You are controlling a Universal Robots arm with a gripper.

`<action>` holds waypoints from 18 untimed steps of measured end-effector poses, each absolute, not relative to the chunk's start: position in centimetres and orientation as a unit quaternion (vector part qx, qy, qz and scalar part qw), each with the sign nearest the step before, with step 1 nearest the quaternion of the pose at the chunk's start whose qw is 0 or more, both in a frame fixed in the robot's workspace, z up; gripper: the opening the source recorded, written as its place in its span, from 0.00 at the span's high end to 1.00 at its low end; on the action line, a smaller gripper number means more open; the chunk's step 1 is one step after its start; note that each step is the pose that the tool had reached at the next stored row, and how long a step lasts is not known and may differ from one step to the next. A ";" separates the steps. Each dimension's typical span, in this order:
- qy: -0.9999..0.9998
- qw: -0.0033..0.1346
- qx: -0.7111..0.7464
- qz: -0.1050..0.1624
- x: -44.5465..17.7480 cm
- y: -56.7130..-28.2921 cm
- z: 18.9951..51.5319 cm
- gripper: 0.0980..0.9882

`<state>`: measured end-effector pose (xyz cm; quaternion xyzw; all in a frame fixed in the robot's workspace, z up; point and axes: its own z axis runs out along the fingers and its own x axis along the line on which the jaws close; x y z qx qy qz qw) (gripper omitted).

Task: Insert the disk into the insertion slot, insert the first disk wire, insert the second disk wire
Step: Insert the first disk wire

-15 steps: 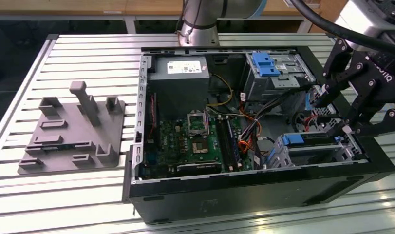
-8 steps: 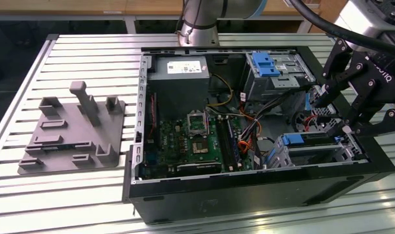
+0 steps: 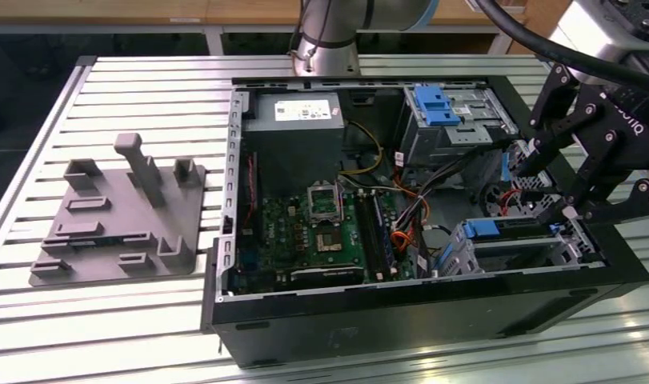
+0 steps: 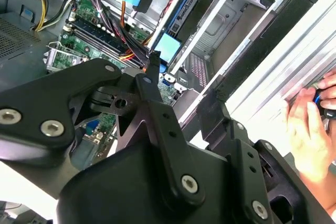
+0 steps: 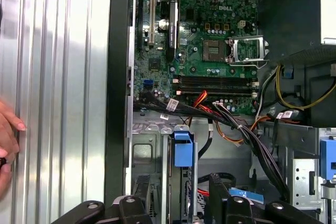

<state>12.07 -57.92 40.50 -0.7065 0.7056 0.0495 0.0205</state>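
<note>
Hovering hand; person's fingers near case

The table is ribbed silver metal, striped by its grooves. At the exterior view's left a matt grey fixture lies on it. The computer case is black, its motherboard green. The disk shows a bright blue carrier in the perforated silver insertion slot. Orange, red and yellow wires cross the board. The gripper is black.
</note>
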 end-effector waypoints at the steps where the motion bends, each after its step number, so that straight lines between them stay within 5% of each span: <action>1: 0.706 0.020 -0.707 0.049 12.1 -57.9 40.5 0.48; 10: 0.707 -0.019 -0.707 0.010 12.7 -56.2 40.4 0.48; 18: 0.707 -0.029 -0.706 0.007 15.3 -55.7 40.2 0.48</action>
